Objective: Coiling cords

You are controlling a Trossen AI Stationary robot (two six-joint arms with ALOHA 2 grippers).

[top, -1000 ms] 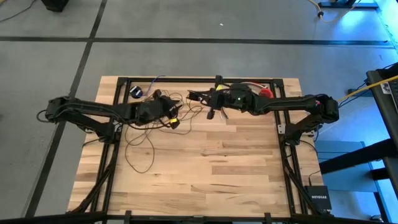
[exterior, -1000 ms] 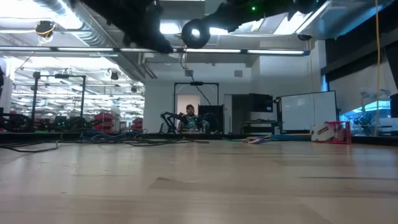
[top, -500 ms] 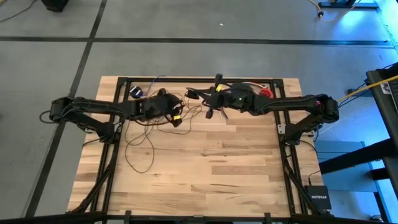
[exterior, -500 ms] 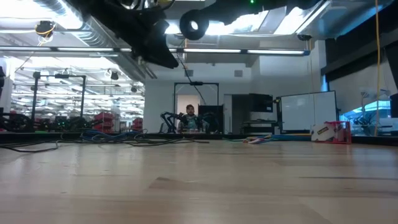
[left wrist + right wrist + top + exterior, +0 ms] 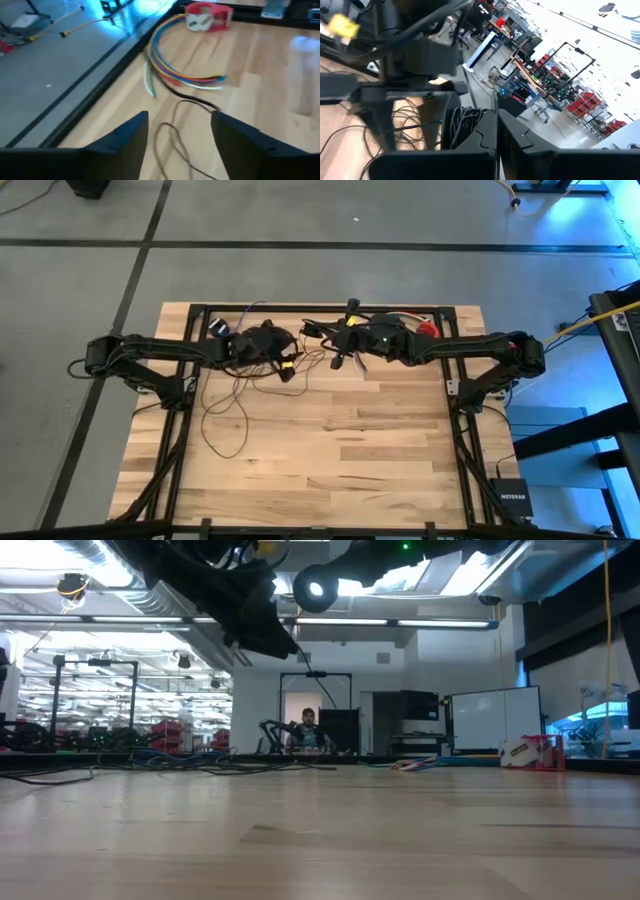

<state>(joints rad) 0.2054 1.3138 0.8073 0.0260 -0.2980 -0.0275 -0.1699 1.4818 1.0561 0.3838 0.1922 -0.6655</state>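
The left gripper (image 5: 288, 367) has edged lower over the table and spread its fingers, now released with nothing between them. The right gripper (image 5: 338, 363) stays clenched on a black spool wound with cord (image 5: 225, 415). Most of the cord lies loose on the table's left half, in open loops under the left arm, so coiling seems barely begun. The puck is hard to make out, but the low view shows the cord.
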